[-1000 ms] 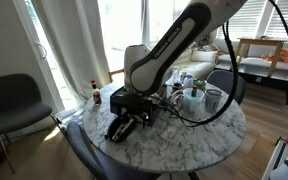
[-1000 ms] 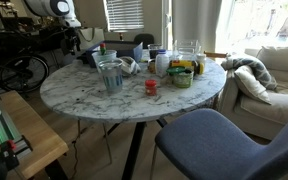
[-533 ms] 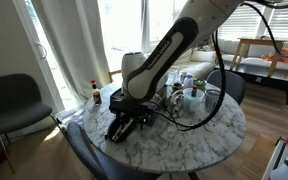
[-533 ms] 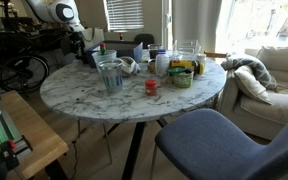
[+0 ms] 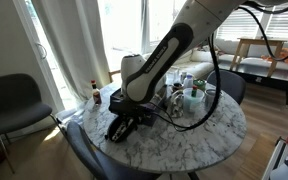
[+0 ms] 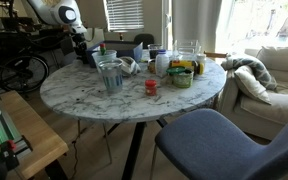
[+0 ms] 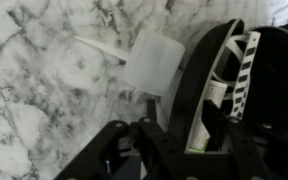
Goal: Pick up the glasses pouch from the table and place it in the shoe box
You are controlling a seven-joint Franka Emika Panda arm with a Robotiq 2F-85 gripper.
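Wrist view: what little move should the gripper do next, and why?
Probably close a little more on the dark rounded thing at the right. The gripper hangs low over the marble table, beside a pale plastic thing, with the near side of that dark thing between its fingers. I cannot tell whether that dark thing is the glasses pouch.

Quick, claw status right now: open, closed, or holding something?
Claw: about half open; whether it is moving cannot be told. It is low over the table, and its dark fingers blend into dark shapes in the wrist view.
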